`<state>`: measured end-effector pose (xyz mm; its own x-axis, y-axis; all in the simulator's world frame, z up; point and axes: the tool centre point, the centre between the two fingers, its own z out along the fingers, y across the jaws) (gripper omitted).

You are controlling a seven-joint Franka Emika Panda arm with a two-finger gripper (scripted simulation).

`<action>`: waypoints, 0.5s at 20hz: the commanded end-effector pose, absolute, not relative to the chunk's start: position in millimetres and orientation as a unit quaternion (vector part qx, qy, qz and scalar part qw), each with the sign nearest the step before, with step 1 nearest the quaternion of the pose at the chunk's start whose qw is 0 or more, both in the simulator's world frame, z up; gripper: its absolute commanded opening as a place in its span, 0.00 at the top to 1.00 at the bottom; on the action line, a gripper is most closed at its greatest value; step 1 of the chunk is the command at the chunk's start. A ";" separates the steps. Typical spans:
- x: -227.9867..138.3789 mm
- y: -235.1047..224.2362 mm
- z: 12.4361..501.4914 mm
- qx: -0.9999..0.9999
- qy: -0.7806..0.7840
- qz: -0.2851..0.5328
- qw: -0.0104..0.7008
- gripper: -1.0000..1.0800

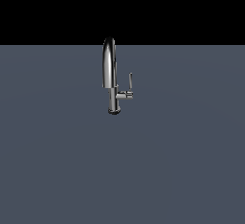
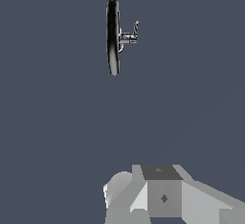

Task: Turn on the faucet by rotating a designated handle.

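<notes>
On my wrist view I see only the grey blocky body of the gripper [image 2: 162, 196]; its fingertips are out of frame, so I cannot tell whether it is released or clenched. It sits well apart from the faucet [image 1: 110, 74], with bare slate-grey floor [image 1: 182, 170] all around. The faucet is polished chrome: a tall arched spout, slim upright body, round dark base. Its handle [image 1: 130, 81], a thin upright lever, stands on a stubby side stem toward the exterior view's right.
</notes>
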<state>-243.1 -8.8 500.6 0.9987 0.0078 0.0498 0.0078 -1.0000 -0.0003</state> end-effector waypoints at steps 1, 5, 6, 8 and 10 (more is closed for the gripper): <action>-243.1 -8.8 500.6 -1.000 -0.004 -0.025 0.000 1.00; -240.9 -8.5 500.3 -1.000 -0.001 -0.022 0.003 1.00; -239.6 -8.3 500.2 -1.000 0.000 -0.021 0.004 1.00; -236.3 -7.8 499.8 -1.000 0.004 -0.017 0.008 1.00; -231.9 -7.2 499.2 -1.000 0.009 -0.012 0.013 1.00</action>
<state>-234.9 -7.6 499.8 0.9994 -0.0109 0.0314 -0.0104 -0.9998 -0.0187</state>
